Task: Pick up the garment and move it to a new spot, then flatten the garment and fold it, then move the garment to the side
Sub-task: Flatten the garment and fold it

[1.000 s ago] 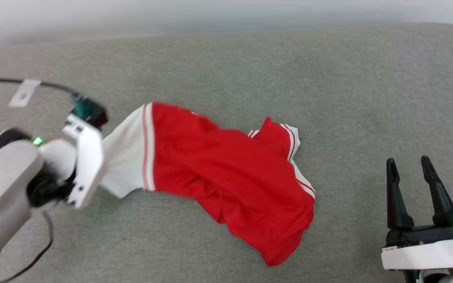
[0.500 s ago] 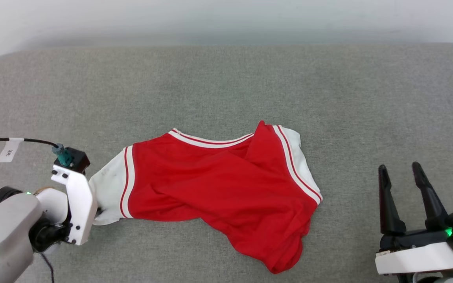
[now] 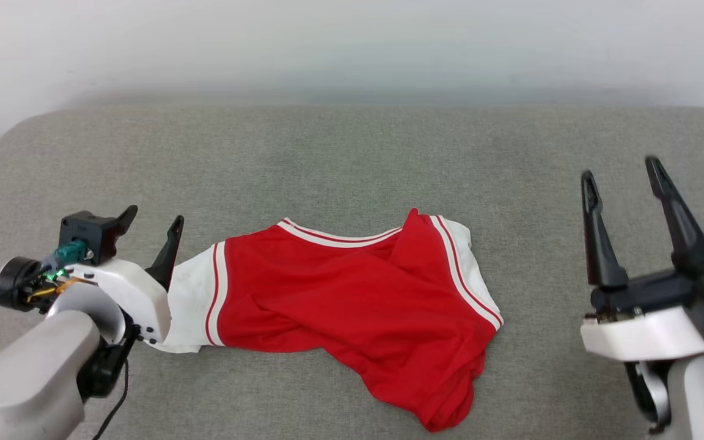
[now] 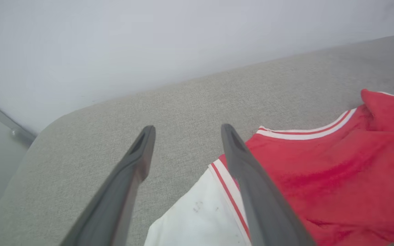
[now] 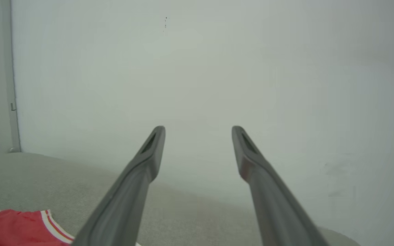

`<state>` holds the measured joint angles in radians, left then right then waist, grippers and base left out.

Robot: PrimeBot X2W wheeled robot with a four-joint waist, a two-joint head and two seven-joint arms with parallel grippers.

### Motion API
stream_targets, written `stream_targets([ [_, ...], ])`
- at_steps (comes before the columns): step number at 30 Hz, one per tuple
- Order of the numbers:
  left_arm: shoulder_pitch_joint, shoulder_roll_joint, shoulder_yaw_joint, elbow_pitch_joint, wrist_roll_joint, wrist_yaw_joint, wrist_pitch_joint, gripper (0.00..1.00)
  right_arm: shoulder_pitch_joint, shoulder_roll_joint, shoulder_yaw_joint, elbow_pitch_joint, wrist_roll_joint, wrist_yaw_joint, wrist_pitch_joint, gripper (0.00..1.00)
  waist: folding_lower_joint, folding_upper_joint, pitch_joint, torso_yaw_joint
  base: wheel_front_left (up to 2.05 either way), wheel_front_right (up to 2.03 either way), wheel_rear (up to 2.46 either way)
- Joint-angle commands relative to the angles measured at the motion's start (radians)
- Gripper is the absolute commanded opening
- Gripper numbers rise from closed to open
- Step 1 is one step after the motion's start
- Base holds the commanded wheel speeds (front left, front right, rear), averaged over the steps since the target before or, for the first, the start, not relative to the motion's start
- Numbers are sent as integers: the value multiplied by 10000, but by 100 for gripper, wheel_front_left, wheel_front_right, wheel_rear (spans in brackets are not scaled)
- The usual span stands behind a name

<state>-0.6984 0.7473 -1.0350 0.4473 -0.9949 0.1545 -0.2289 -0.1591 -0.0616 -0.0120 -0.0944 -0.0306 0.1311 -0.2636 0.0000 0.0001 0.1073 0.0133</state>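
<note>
Nearest you: left gripper (image 3: 152, 216) sits low at the left, jaws spread and holding nothing, just beside the white sleeve (image 3: 190, 299). You can't tell whether a finger touches the cloth. Right gripper (image 3: 621, 170) is likewise spread and empty, raised at the right and well apart from the cloth. Between them the garment (image 3: 352, 299) lies mid-way across the grey padded surface (image 3: 327, 159), rumpled: the body is skewed, the lower hem (image 3: 443, 403) is bunched toward you, a red flap (image 3: 416, 235) is folded over near the other sleeve, and the striped collar trim (image 3: 333, 235) runs along the far edge. This reads as placement done and flattening next. To do it well, take both ends at once, left on the white sleeve and right on the bunched hem. Draw them apart low over the surface rather than lifting, so the folds slide out. The folded flap likely needs its own tug. Beyond is a pale wall (image 3: 352, 49).
</note>
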Motion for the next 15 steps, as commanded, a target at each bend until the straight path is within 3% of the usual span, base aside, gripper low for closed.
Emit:
stream_targets([
  [1, 349, -69, 311, -280, 119, 404, -236, 100, -450, -402, 212, 163, -213, -7, -16, 100, 0, -1, -66, 76, 0, 0, 0],
  [2, 811, -240, 1166, -1084, 650, 1251, -368, 100, -1181, -1008, 570, 578, -287, -7, -16, 100, 0, -1, -101, 161, 0, 0, 0],
  [7, 2465, -669, 3264, -2823, 2237, 2612, -360, 100, -2395, -2239, 1771, 1956, -55, -7, 393, 100, 0, -1, -104, 217, 0, 0, 0],
  [15, 4809, -2104, 5885, -4597, 4781, 3013, -364, 100, -4320, -3906, 4459, 3060, 2021, -8, 3844, 100, 0, -1, 135, 357, 0, 0, 0],
])
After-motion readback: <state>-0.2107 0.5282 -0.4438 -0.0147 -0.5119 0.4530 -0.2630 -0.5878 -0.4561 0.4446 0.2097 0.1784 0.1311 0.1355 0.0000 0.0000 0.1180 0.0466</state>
